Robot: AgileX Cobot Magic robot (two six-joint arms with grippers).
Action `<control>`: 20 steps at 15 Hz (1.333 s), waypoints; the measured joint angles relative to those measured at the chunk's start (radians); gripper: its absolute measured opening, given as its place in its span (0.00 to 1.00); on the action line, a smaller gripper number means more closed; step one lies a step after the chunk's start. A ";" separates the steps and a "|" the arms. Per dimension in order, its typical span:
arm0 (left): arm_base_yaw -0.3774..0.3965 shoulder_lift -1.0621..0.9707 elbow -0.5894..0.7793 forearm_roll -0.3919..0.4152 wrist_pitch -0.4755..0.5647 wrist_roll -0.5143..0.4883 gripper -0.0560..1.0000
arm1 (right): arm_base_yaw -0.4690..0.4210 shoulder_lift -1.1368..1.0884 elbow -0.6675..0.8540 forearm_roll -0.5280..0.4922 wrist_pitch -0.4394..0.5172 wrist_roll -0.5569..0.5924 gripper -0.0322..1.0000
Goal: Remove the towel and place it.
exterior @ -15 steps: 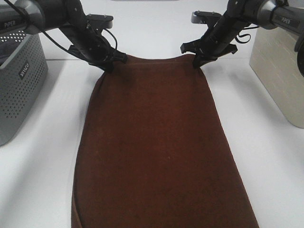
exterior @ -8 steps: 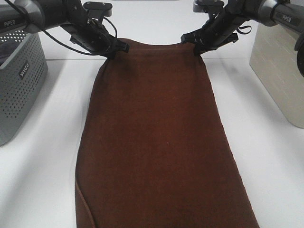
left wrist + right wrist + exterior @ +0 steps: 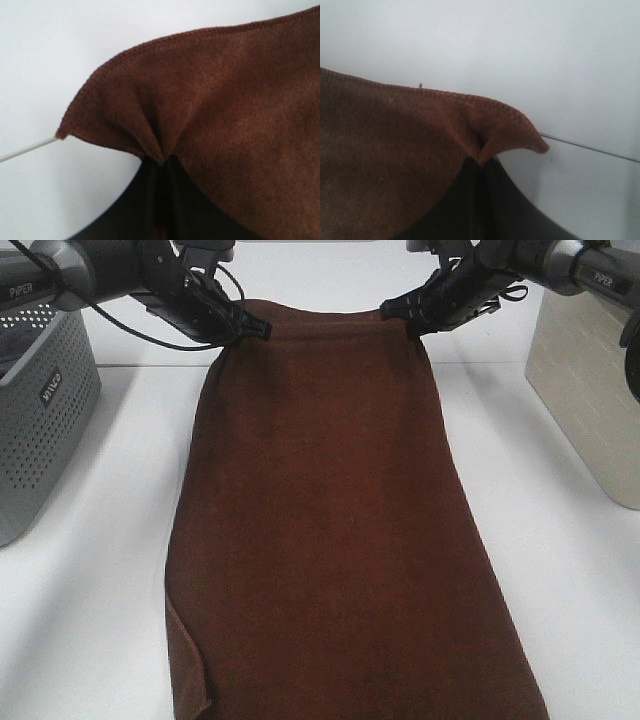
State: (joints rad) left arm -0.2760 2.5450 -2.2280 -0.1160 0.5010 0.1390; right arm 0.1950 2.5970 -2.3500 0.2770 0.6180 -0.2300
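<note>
Since a second ago, the top edge of the towel [image 3: 330, 540] is lifted higher, and its lower left edge is folded over. One white table [image 3: 80, 570] is seen, with one grey basket [image 3: 40, 410] and one beige box [image 3: 590, 380]. One top corner each is pinched by the closed left gripper [image 3: 258, 328] and right gripper [image 3: 402, 316]; the cloth is draped down onto the table.
</note>
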 joint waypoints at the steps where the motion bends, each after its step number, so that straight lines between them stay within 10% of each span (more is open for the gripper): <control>1: 0.000 0.004 0.000 0.002 -0.003 0.000 0.06 | 0.000 0.000 0.000 0.000 -0.008 -0.002 0.05; 20: 0.000 0.107 -0.002 0.007 -0.149 0.000 0.06 | 0.000 0.094 0.000 0.036 -0.102 -0.003 0.08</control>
State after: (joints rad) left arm -0.2760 2.6520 -2.2300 -0.1090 0.3520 0.1390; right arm 0.1950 2.6910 -2.3500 0.3130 0.5160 -0.2330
